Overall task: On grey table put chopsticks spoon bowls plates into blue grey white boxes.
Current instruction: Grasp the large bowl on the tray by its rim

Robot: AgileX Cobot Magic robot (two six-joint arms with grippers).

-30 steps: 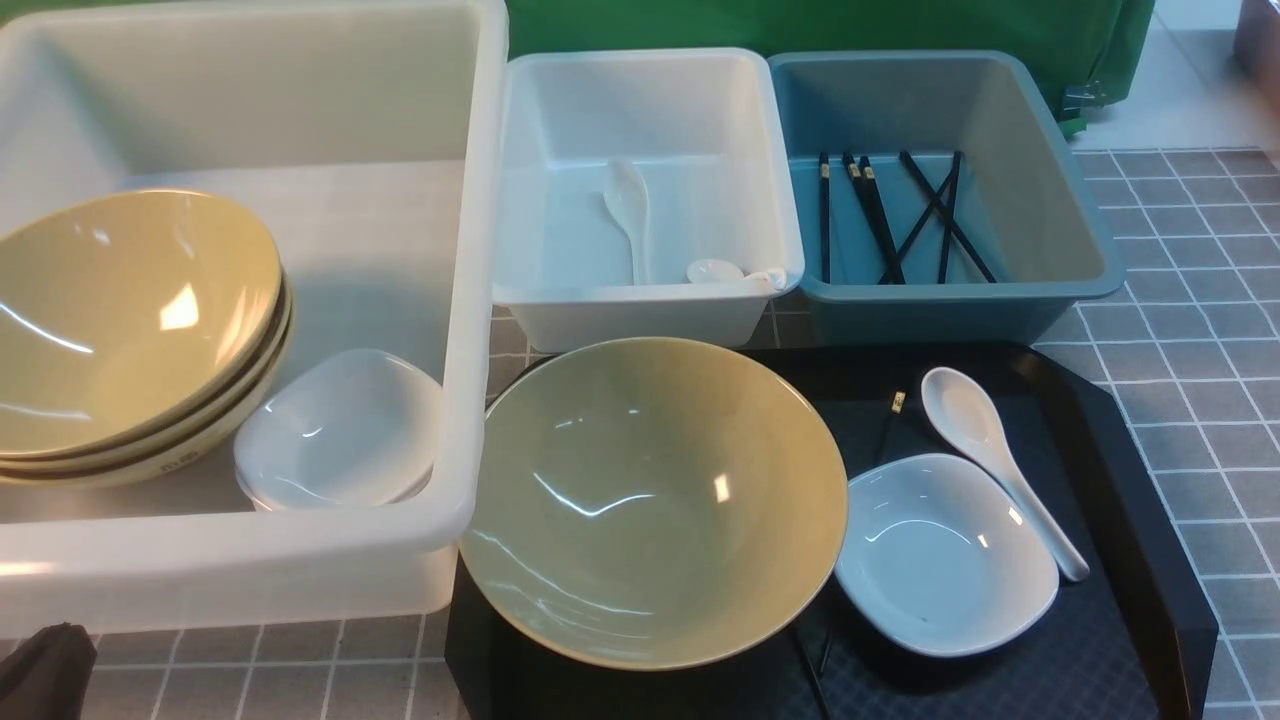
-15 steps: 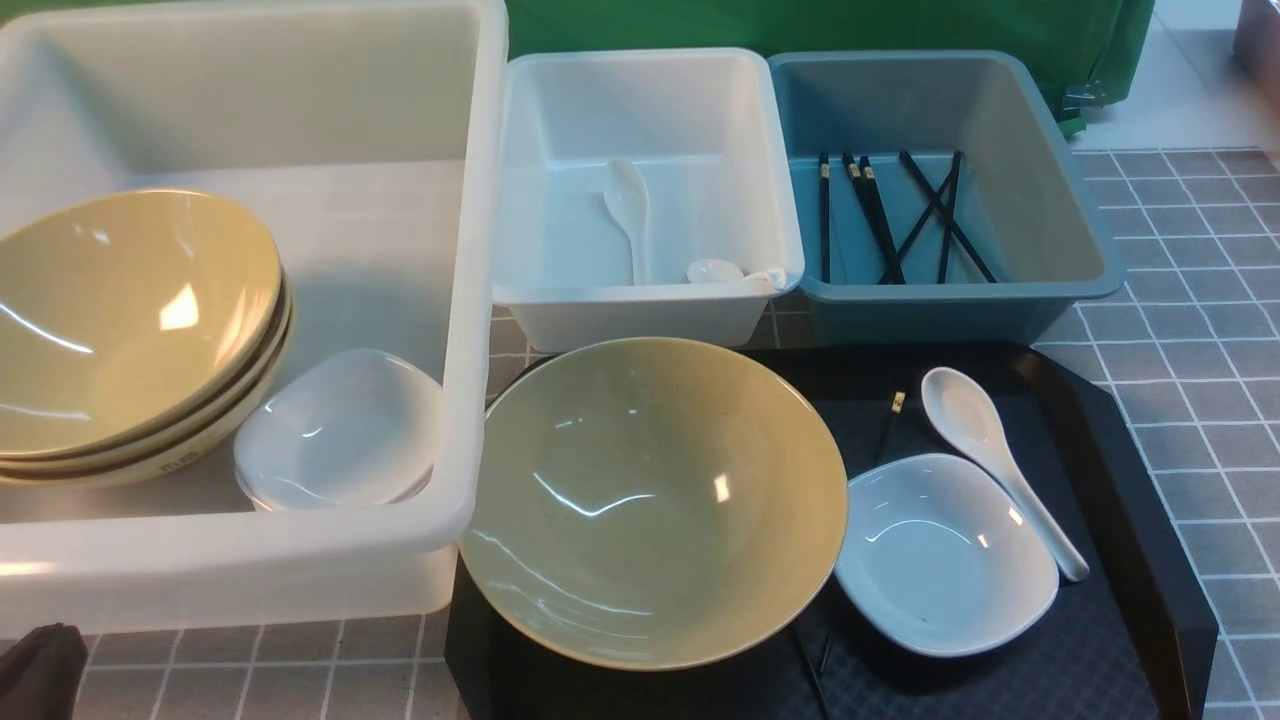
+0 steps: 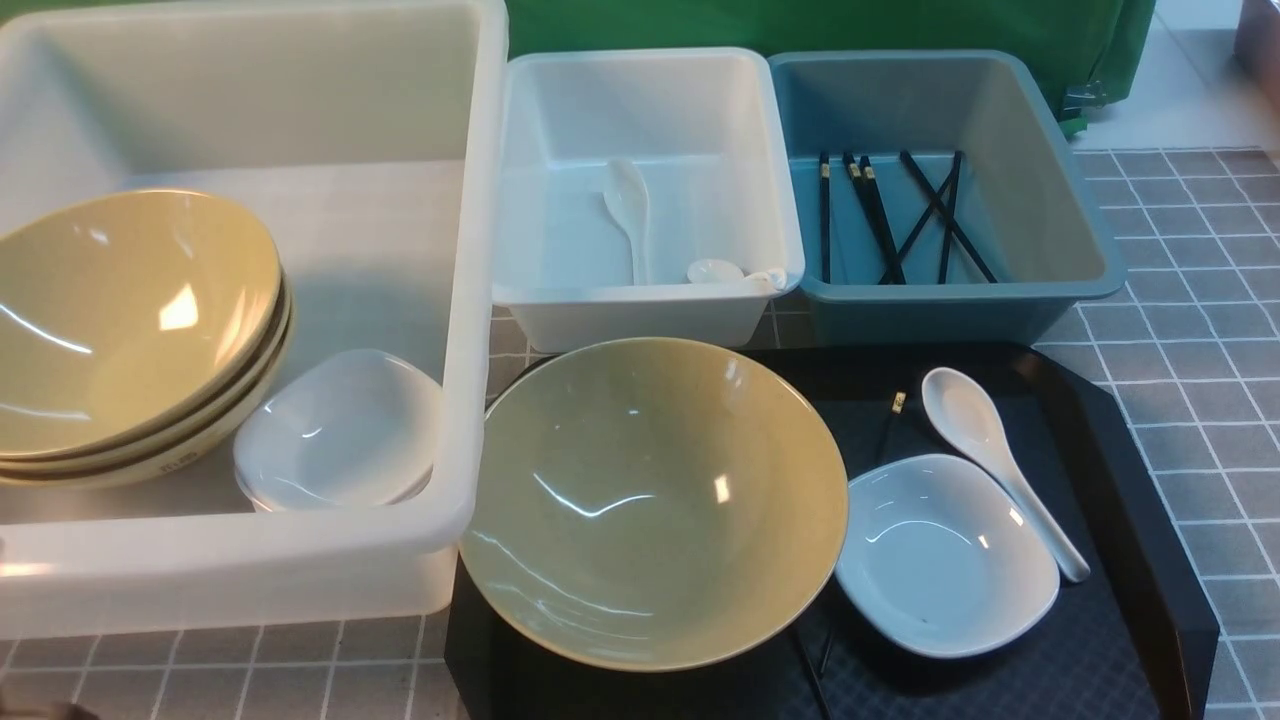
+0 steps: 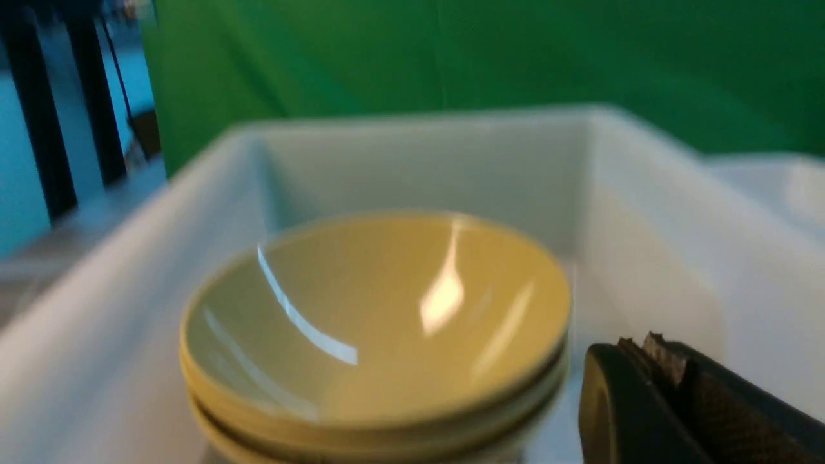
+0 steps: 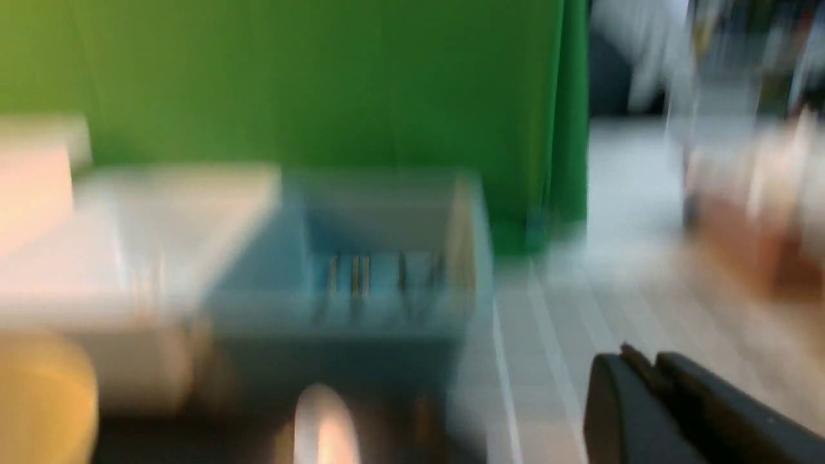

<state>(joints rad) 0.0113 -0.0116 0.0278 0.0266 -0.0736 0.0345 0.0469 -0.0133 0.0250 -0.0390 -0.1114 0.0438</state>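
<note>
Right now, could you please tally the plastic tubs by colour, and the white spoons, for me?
Translucent white tub: 1
Small white tub: 1
Blue-grey tub: 1
White spoons: 3, two in the small white tub and one on the black tray
Total: 6

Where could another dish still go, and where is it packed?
Free: the far half of the large white box, behind the stacked bowls; the far floor of the small white box; the grey table right of the blue-grey box. Packed: the black tray, holding a bowl, plate and spoon.
</note>
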